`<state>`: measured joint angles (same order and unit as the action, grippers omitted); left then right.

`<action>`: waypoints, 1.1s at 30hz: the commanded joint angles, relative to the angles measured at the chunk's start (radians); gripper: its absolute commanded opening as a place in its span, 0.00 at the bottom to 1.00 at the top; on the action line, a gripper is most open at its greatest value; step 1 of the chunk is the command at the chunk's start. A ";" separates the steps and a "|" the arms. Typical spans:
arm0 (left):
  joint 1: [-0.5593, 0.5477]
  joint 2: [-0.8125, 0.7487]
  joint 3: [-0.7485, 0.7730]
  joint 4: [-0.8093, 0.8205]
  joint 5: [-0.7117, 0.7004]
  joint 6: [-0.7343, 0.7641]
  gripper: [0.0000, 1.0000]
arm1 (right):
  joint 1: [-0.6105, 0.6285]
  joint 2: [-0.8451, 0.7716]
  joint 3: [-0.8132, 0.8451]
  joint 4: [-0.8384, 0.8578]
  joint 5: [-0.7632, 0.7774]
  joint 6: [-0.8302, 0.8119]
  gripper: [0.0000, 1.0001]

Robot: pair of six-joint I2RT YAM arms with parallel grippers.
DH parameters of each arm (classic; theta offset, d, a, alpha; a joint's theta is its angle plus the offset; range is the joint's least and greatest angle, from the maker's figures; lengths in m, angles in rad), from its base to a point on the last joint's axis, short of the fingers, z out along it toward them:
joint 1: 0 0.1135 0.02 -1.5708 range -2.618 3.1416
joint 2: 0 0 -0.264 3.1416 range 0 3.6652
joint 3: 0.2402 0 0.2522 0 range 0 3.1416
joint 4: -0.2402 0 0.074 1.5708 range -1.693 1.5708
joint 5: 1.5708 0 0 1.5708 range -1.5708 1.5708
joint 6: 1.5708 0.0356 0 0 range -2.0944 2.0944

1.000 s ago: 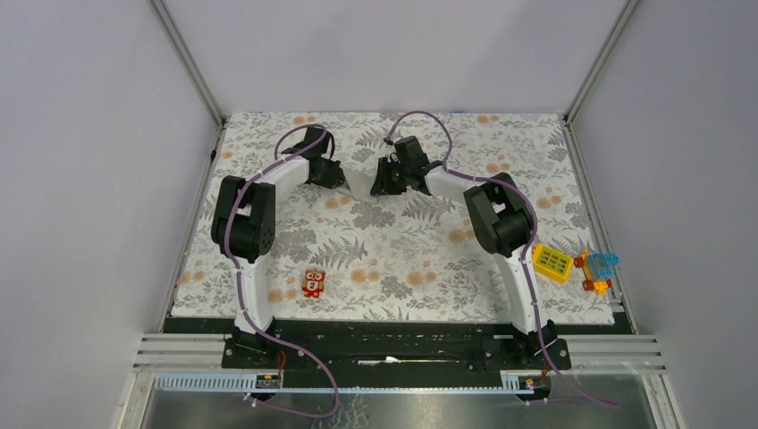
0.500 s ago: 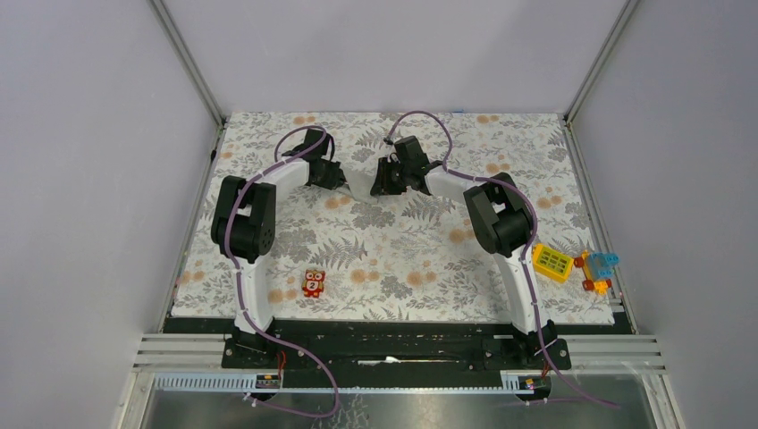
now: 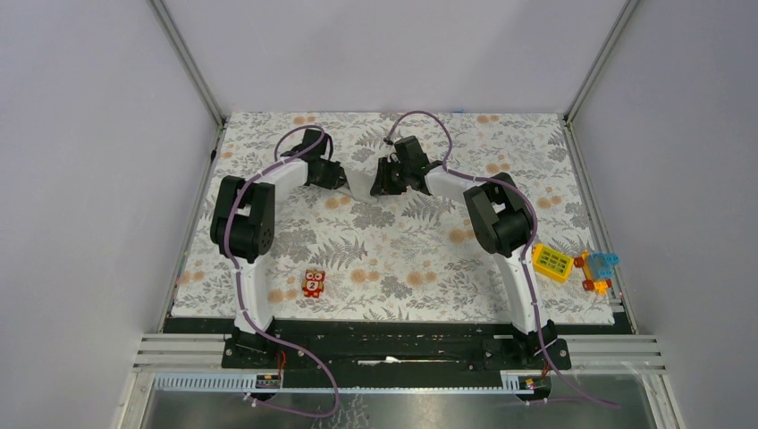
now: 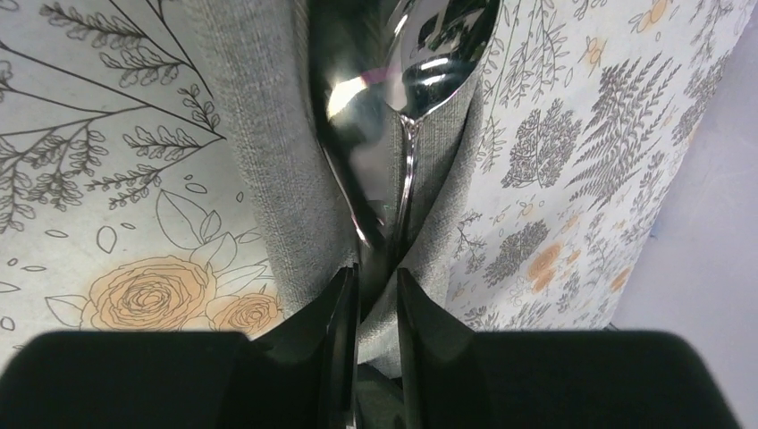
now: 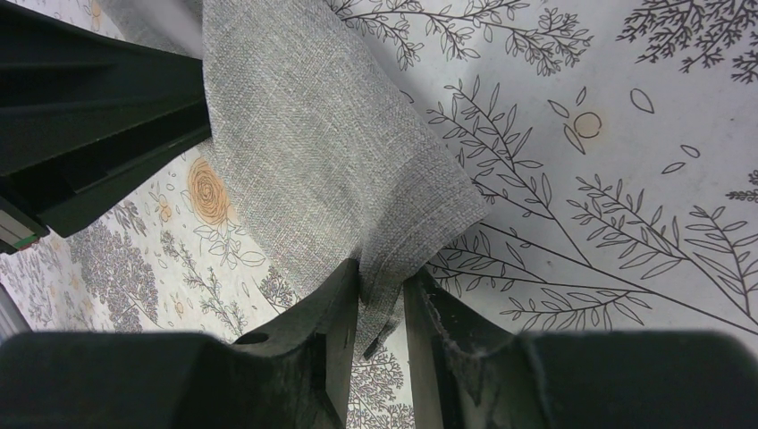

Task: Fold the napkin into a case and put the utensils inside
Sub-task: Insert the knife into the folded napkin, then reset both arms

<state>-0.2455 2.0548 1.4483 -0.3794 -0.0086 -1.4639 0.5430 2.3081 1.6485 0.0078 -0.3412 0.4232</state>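
Note:
The grey napkin (image 3: pixel 361 183) lies as a narrow folded strip at the back centre of the floral cover, between both grippers. In the left wrist view the cloth (image 4: pixel 259 134) wraps around a shiny spoon (image 4: pixel 384 80). The spoon's bowl points away, and a thin silver shaft (image 4: pixel 408 174) runs beside its neck. My left gripper (image 4: pixel 377 273) straddles the spoon's handle, fingers a little apart, with cloth showing in the gap. My right gripper (image 5: pixel 382 268) is shut on a hanging edge of the napkin (image 5: pixel 331 152). In the top view the left gripper (image 3: pixel 347 181) and right gripper (image 3: pixel 379 186) almost face each other.
A small red toy figure (image 3: pixel 313 283) stands near the front left of the floral cover (image 3: pixel 402 259). A yellow studded block (image 3: pixel 552 262) and a blue-orange toy (image 3: pixel 599 268) sit at the right edge. The left arm's black body (image 5: pixel 89 116) fills the right wrist view's upper left.
The left fingers have eased apart a little around the spoon handle. Neither arm has visibly shifted in the top view.

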 commanded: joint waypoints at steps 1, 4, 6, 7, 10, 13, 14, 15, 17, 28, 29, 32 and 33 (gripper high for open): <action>0.006 -0.029 -0.026 0.051 0.051 -0.016 0.27 | 0.013 0.016 0.031 -0.002 -0.008 -0.007 0.32; 0.015 -0.049 -0.038 0.054 0.061 -0.005 0.29 | 0.013 0.015 0.031 -0.002 -0.008 -0.007 0.33; 0.021 -0.069 -0.053 0.054 0.064 0.000 0.31 | 0.013 0.014 0.031 -0.002 -0.006 -0.007 0.34; 0.025 -0.082 -0.059 0.052 0.062 0.009 0.32 | 0.013 0.014 0.031 -0.002 -0.006 -0.006 0.34; 0.034 -0.133 -0.090 0.057 0.038 0.040 0.33 | 0.013 0.013 0.030 -0.002 -0.005 -0.008 0.36; 0.042 -0.196 -0.106 0.054 0.021 0.097 0.38 | 0.014 0.014 0.030 -0.002 -0.001 -0.011 0.42; 0.044 -0.219 -0.106 0.048 0.015 0.121 0.39 | 0.015 0.012 0.030 -0.025 0.002 -0.010 0.44; 0.046 -0.252 -0.109 0.045 0.012 0.150 0.40 | 0.014 0.009 0.028 -0.032 0.006 -0.011 0.47; 0.049 -0.305 -0.117 0.047 0.012 0.209 0.41 | 0.015 -0.004 0.018 -0.038 0.018 -0.017 0.52; 0.048 -0.643 -0.270 0.005 0.035 0.547 0.45 | 0.014 -0.141 -0.166 0.046 0.048 -0.018 0.64; 0.049 -0.672 -0.283 0.002 0.049 0.584 0.46 | 0.014 -0.151 -0.177 0.054 0.042 -0.012 0.64; 0.048 -0.768 -0.318 0.010 0.146 0.709 0.54 | 0.013 -0.209 -0.223 0.063 0.057 0.003 0.64; 0.048 -0.804 -0.331 0.022 0.191 0.770 0.58 | 0.014 -0.249 -0.243 0.058 0.075 -0.003 0.65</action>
<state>-0.1989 1.3746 1.1519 -0.3779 0.0589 -0.9249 0.5510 2.1845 1.4677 0.0772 -0.3248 0.4191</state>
